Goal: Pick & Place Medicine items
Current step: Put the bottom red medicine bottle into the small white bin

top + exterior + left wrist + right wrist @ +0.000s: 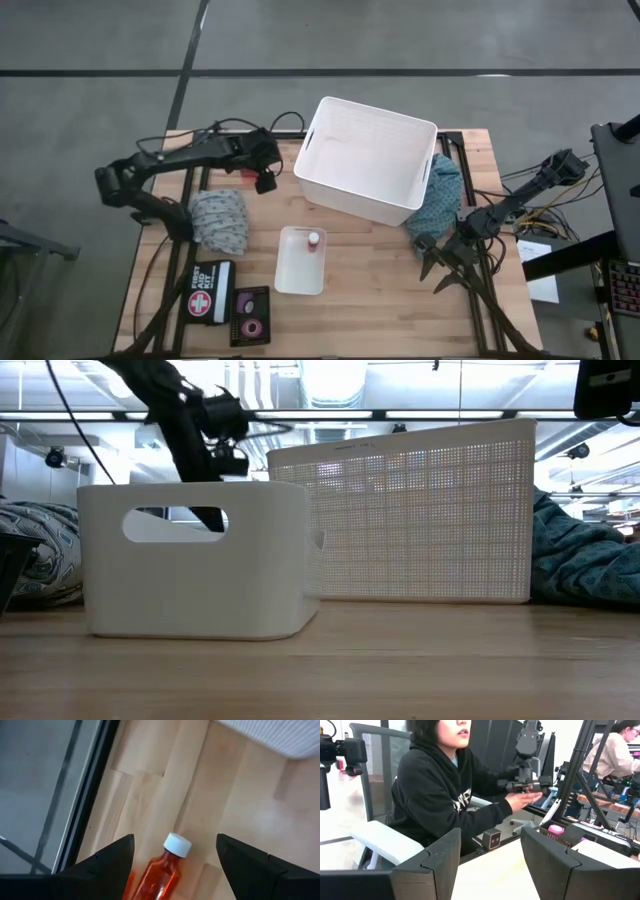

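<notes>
Wooden bench (370, 270) seen from above, with both arms at its outer edges. The left gripper (262, 172) hangs over the bench's far-left part, just beside the near-left corner of the large white basket (365, 160). In the left wrist view its two fingers (107, 862) stand apart, released, with a red bottle (162, 870) lying on its side on the wood in the gap between them, white cap toward the basket; neither finger touches it. The right gripper (445, 268) waits at the bench's right edge, beside a teal cloth (440, 195); its fingers (432, 862) are spread and hold nothing, and beyond them a seated person in a dark hooded top (440, 795) is visible in the room. A small white bin (301, 260) with a handle slot stands near the bench centre, and a second red bottle (314, 240) with a white cap lies inside it at its far end. A patterned grey cloth (220, 220) lies at the left. At the near-left edge sit a first aid pouch (211, 292) and a dark tray (250, 315) holding a pink tape roll (250, 327).
</notes>
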